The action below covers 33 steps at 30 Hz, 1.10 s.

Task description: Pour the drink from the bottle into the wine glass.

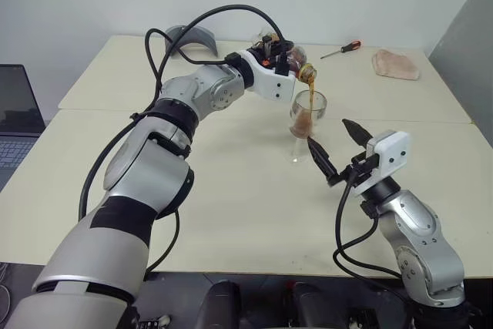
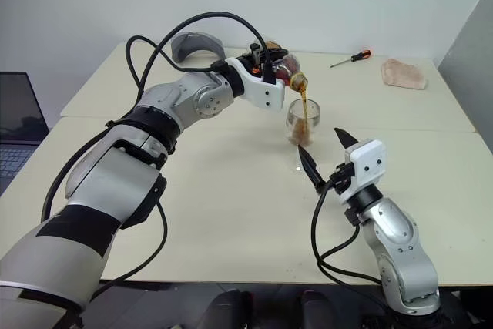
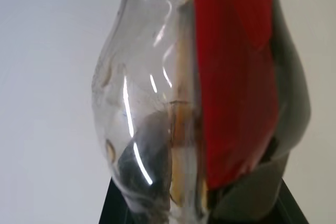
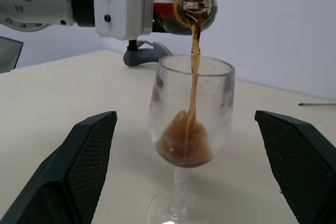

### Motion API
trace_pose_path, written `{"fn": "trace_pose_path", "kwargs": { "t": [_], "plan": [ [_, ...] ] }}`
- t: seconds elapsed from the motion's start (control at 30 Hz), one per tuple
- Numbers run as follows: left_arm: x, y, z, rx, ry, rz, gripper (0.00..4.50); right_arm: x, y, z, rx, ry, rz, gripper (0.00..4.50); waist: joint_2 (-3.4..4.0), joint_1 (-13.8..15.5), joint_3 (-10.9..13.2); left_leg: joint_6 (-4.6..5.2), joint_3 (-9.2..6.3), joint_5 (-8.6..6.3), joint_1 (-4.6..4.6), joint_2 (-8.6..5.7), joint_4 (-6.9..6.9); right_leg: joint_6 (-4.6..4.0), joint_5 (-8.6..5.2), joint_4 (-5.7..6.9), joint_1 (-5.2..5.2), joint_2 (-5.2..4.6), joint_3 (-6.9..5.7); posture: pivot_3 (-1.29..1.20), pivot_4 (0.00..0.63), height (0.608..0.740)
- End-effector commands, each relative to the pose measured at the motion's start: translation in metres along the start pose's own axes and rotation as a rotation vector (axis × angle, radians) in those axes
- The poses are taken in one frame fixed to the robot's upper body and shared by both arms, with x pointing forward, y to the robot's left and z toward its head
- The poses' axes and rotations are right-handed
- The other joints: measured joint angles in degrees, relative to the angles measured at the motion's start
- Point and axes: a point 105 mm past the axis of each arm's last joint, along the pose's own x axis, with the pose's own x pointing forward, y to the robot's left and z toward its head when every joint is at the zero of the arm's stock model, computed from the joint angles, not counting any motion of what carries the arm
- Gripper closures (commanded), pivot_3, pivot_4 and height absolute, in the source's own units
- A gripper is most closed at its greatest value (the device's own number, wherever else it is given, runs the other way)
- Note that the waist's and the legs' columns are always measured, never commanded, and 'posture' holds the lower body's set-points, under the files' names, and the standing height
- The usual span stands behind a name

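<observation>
Both hands work: left hand (image 1: 286,63) grips tilted bottle (image 1: 296,63) above wine glass (image 1: 306,117); right hand (image 1: 335,144) gapes beside it.

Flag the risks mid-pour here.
1. Nothing steadies the glass: the open right gripper stands apart from it, so a knock could tip it.
2. The drink falls in a thin stream from the bottle above the rim; a small drift of the left gripper could spill onto the table.

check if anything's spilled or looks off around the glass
Nothing stands out. The drink streams from the tilted bottle straight into the upright wine glass, and no spill shows on the table around its foot.
</observation>
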Motion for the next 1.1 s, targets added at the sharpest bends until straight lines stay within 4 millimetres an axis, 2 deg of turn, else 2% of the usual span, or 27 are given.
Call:
{"fn": "trace_pose_path", "kwargs": {
  "t": [0.03, 0.33, 1.1],
  "plan": [
    [0.004, 0.025, 0.004, 0.027, -0.017, 0.062, 3.60, -0.001, 0.001, 0.012, -0.022, -0.056, 0.016, 0.00, 0.00, 0.00, 0.00, 0.00, 0.00, 0.00, 0.00, 0.00, 0.00, 0.00, 0.00, 0.00, 0.00, 0.00, 0.00, 0.00, 0.150, 0.740],
    [0.003, 0.025, 0.003, 0.032, -0.013, 0.061, 3.60, 0.001, 0.012, 0.014, -0.033, -0.059, 0.072, 0.00, 0.00, 0.00, 0.00, 0.00, 0.00, 0.00, 0.00, 0.00, 0.03, 0.00, 0.00, 0.03, 0.00, 0.00, 0.00, 0.00, 0.150, 0.740],
    [0.002, 0.022, 0.001, 0.050, -0.011, 0.050, 3.60, 0.000, 0.012, 0.011, -0.033, -0.052, 0.083, 0.00, 0.00, 0.00, 0.00, 0.00, 0.00, 0.00, 0.00, 0.00, 0.10, 0.01, -0.01, 0.14, -0.01, 0.00, 0.01, 0.00, 0.150, 0.740]
  ]
}}
